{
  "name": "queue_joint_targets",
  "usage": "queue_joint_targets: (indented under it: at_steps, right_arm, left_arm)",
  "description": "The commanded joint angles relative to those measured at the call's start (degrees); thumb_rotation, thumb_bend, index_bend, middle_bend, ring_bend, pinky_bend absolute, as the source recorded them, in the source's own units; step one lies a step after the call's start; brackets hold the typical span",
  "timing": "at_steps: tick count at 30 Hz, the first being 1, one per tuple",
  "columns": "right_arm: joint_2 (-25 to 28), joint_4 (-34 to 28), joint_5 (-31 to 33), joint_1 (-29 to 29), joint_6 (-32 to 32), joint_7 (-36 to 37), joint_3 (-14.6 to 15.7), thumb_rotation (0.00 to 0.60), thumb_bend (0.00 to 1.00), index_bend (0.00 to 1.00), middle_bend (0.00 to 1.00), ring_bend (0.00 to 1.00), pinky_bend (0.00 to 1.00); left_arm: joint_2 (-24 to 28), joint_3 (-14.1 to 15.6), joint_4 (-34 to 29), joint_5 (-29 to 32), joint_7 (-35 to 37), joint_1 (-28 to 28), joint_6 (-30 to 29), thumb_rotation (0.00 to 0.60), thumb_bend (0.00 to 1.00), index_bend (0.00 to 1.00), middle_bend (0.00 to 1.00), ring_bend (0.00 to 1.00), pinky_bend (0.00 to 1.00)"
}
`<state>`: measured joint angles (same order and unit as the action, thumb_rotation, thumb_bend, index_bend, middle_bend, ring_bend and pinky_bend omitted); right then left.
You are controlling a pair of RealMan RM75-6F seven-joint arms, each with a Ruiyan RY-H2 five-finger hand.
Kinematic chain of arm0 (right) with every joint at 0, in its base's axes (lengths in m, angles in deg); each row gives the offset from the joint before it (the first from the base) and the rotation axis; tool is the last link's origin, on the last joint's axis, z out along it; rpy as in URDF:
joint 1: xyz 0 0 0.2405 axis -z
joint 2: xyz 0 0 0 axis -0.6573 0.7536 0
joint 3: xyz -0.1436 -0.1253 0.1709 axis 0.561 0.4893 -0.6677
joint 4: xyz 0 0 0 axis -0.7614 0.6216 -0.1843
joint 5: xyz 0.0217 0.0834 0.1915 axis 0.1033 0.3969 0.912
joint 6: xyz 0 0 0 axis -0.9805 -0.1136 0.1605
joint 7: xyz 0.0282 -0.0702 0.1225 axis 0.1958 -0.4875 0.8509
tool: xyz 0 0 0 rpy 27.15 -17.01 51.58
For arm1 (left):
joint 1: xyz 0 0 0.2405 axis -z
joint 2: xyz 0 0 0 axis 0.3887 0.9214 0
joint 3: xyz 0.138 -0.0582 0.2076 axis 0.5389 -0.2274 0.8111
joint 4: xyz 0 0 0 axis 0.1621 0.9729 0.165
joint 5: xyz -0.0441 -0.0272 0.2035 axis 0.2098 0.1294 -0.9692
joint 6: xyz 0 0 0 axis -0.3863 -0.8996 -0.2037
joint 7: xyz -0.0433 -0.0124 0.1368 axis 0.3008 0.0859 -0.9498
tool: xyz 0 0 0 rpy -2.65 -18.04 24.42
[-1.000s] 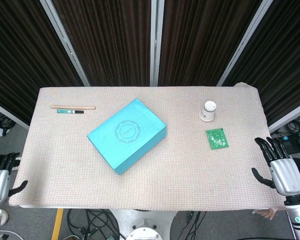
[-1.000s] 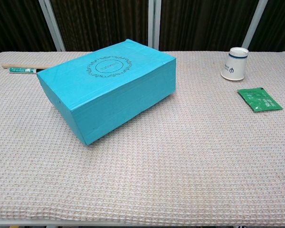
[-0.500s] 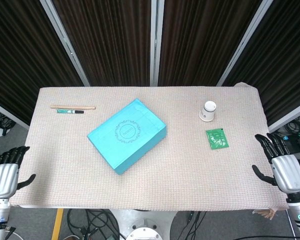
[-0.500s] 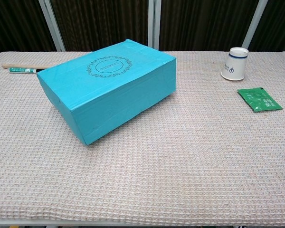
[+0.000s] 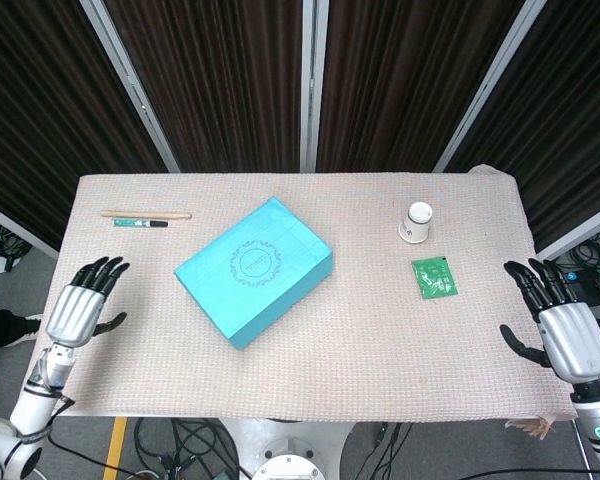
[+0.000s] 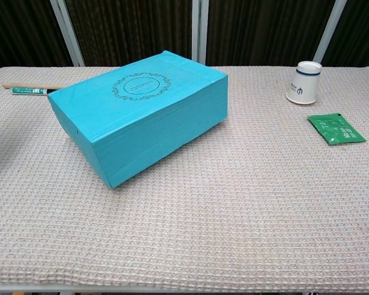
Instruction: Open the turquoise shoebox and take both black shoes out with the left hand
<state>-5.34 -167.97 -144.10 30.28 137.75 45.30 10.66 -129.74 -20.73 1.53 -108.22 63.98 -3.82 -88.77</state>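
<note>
We see the turquoise cardboard shoebox sitting lid-closed near the middle of the table covered in a beige waffle-weave cloth, turned at an angle to the table edges. The lid carries an oval ornamental print. No shoes visible; box is shut, so we can't tell what's inside.

Left hand hovers over the table's left edge, well apart from the shoebox, fingers spread wide and pointing toward the far side, holding nothing. Right hand sits at the right edge, also splayed wide and empty, near but not touching the green foil sachet. Neither hand shows in the chest view.

Other items:
- white paper cup with a dark mark, upside down, far right, just beyond the sachet
- thin wooden stick and a green-and-white pen lying side by side at the far left, apart from the box; from the head view we can't tell whether the two touch

Dark pleated curtains with grey metal posts stand behind the table.
</note>
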Motion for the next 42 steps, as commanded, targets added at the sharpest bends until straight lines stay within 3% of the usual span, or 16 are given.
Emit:
queue_joint_targets:
  at_steps: [1, 6, 13, 35, 42]
  right_arm:
    - [0.35, -1.12, 0.53, 0.21, -0.1, -1.2, -0.05, 0.6, 0.24, 0.0, 0.1, 0.0, 0.03]
    - [0.07, -2.27, 1.44, 0.36, -0.41, -2.42, -0.17, 0.6, 0.24, 0.0, 0.1, 0.0, 0.03]
    - [0.19, -3.14, 1.72, 0.63, -0.44, -3.3, -0.11, 0.6, 0.24, 0.0, 0.1, 0.0, 0.03]
    - [0.25, -4.19, 3.04, 1.36, -0.94, -4.71, 0.0, 0.6, 0.24, 0.0, 0.1, 0.0, 0.03]
    - [0.31, -4.71, 3.32, 1.45, -1.05, -5.36, -0.09, 0.6, 0.24, 0.0, 0.1, 0.0, 0.03]
  left_arm:
    - [-12.55, 1.11, 18.03, -3.3, 10.63, 6.79, 1.23, 0.6, 0.14, 0.08, 0.07, 0.07, 0.21]
    - [-19.09, 2.59, 27.41, -4.26, 12.37, 8.61, -2.1, 0.6, 0.14, 0.08, 0.07, 0.07, 0.2]
    - [-23.67, 4.07, 33.38, -4.49, 13.05, 10.62, -4.91, 0.6, 0.14, 0.08, 0.07, 0.07, 0.2]
    - [-26.71, 6.24, 37.03, -2.34, 14.52, 12.54, -4.73, 0.6, 0.13, 0.08, 0.08, 0.07, 0.2]
    - [-27.42, 6.46, 37.23, -1.64, 16.65, 12.68, -5.0, 0.6, 0.14, 0.16, 0.15, 0.1, 0.21]
